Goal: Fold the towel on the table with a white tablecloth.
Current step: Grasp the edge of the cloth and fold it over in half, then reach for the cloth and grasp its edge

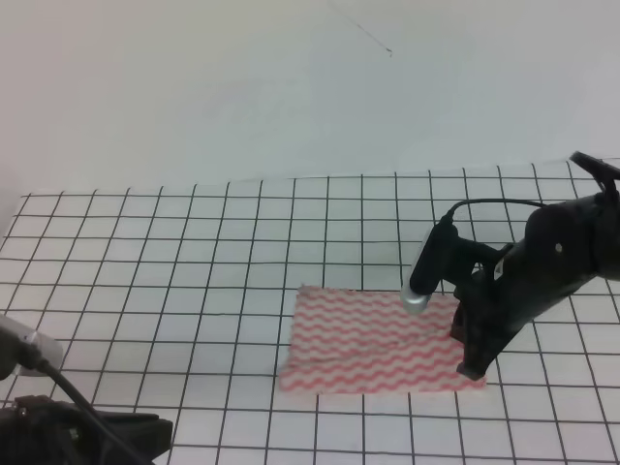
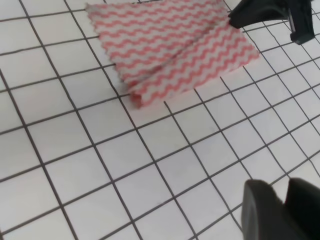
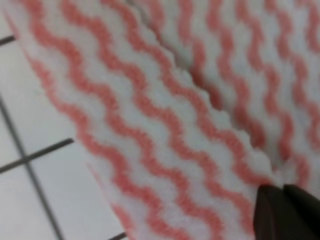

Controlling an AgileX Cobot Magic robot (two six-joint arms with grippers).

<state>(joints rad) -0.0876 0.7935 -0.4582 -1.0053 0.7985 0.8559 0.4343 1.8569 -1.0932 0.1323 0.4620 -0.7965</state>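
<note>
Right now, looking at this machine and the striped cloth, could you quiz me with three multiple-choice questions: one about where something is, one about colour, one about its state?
1. Which arm is at the towel?
A. left
B. right
C. neither

2. What colour are the towel's stripes?
A. blue and white
B. green and yellow
C. pink-red and white

3. How does the towel lie?
A. flat on the tablecloth, layers overlapping
B. hanging in mid-air
C. rolled into a ball

Answers: 1 B, the right gripper sits at its right edge; 2 C, wavy stripes show; 3 A, the left wrist view shows overlapped layers.

Covering the right end of the towel (image 1: 373, 341) with the right gripper (image 1: 472, 368), jaws not readable. Blurring in the right wrist view. Cutting off the left gripper (image 2: 280, 210) at the bottom edge.
</note>
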